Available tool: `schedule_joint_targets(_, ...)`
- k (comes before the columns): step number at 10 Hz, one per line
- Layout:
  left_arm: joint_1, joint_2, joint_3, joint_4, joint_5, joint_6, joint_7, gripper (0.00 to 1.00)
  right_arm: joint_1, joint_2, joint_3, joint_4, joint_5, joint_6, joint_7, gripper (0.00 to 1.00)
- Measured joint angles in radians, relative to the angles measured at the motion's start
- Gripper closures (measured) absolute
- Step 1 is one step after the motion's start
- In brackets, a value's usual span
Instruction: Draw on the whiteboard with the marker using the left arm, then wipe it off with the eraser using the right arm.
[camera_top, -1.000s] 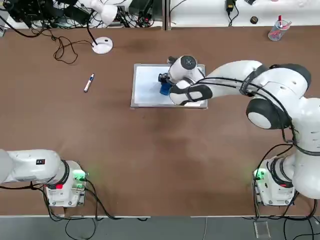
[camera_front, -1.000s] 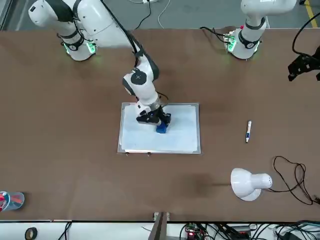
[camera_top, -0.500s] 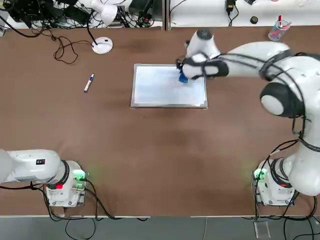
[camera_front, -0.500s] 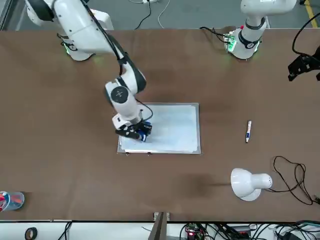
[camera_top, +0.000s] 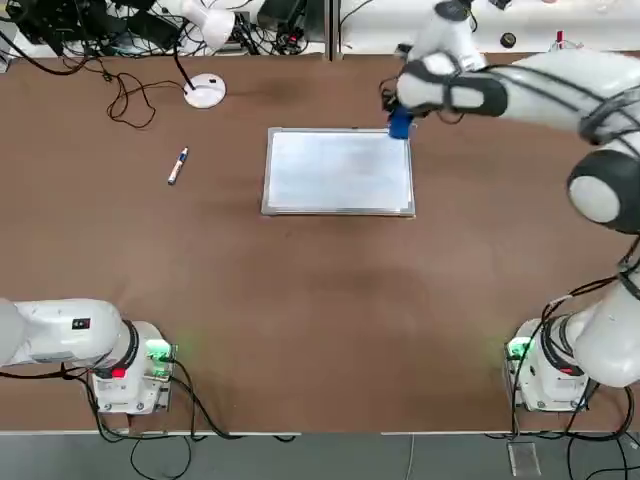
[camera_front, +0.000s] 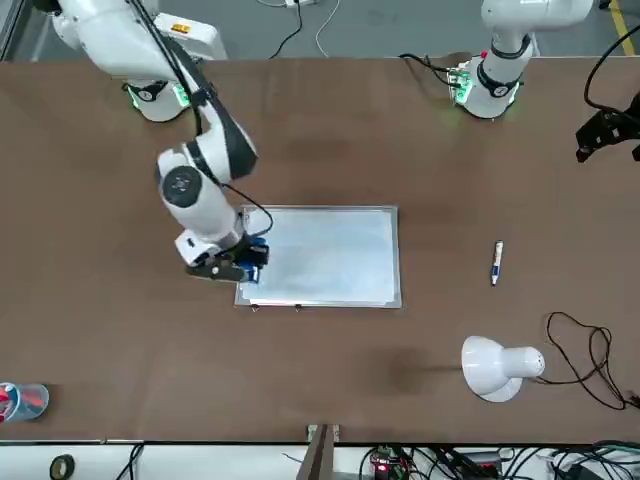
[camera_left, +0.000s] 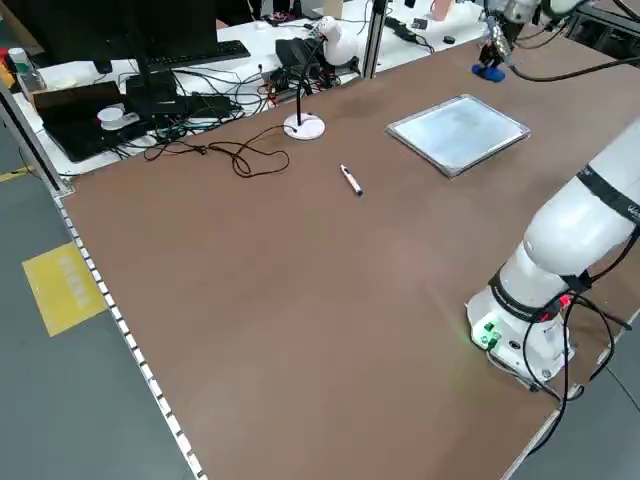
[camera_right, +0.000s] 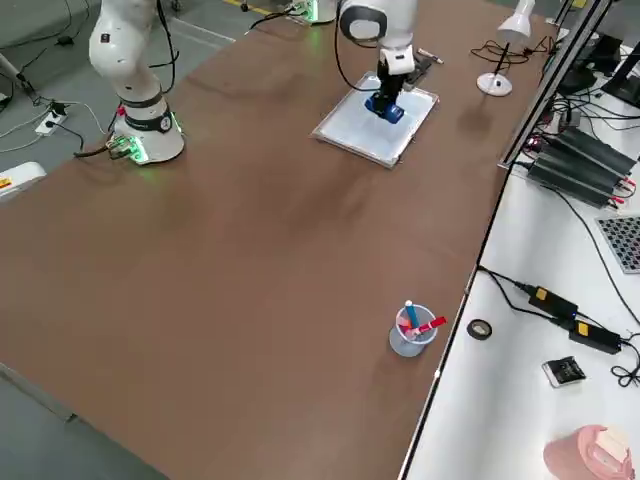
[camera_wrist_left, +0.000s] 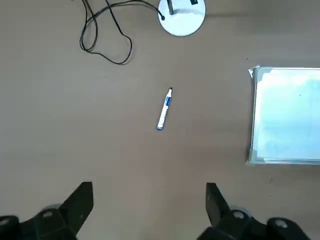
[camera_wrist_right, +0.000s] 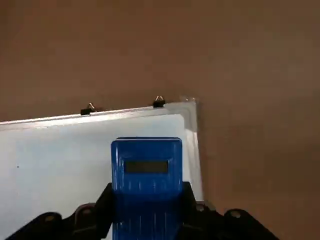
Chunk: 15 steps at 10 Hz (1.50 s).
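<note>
The whiteboard (camera_top: 338, 170) lies flat in the middle of the table, and its white surface (camera_front: 320, 255) looks blank. My right gripper (camera_top: 398, 112) is shut on the blue eraser (camera_top: 400, 123). It holds the eraser over the board's far right corner, well above the board. In the right wrist view the eraser (camera_wrist_right: 146, 170) sits between the fingers over that corner of the whiteboard (camera_wrist_right: 60, 160). The marker (camera_top: 177, 165) lies on the table left of the board. My left gripper (camera_wrist_left: 148, 202) is open and empty, high above the marker (camera_wrist_left: 164, 110). The left arm (camera_top: 60, 335) is parked at its base.
A white desk lamp (camera_top: 205, 90) and a loose black cable (camera_top: 130, 95) sit at the far left of the table. A clear cup of pens (camera_top: 553, 60) stands at the far right corner. Cables and gear line the back edge.
My right gripper carried the eraser from the middle of the board across to its far right corner and lifted well up. The left arm and the marker stayed put.
</note>
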Motion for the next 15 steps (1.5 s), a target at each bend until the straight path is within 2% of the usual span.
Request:
schedule_joint_targets(2, 0.000, 0.000, 0.000, 0.000, 0.000, 0.000, 0.000, 0.00, -0.066, -0.031, -0.001, -0.006, 0.000, -0.065, -0.154, 0.44)
schedule_joint_targets(5, 0.000, 0.000, -0.001, 0.000, 0.000, 0.000, 0.000, 0.00, -0.156, -0.071, -0.004, -0.043, -0.010, -0.099, -0.362, 0.44)
schedule_joint_targets(10, 0.000, 0.000, -0.001, -0.005, 0.000, 0.000, 0.000, 0.00, -0.270, -0.168, -0.006, -0.179, -0.172, -0.103, -0.556, 0.44)
schedule_joint_targets(12, 0.000, 0.000, -0.001, -0.005, 0.000, 0.000, 0.000, 0.00, -0.305, -0.200, -0.006, -0.261, -0.205, -0.037, -0.580, 0.44)
schedule_joint_targets(15, 0.000, 0.000, -0.001, -0.007, 0.000, 0.000, 0.000, 0.00, -0.388, -0.213, -0.006, -0.400, -0.218, 0.181, -0.585, 0.44)
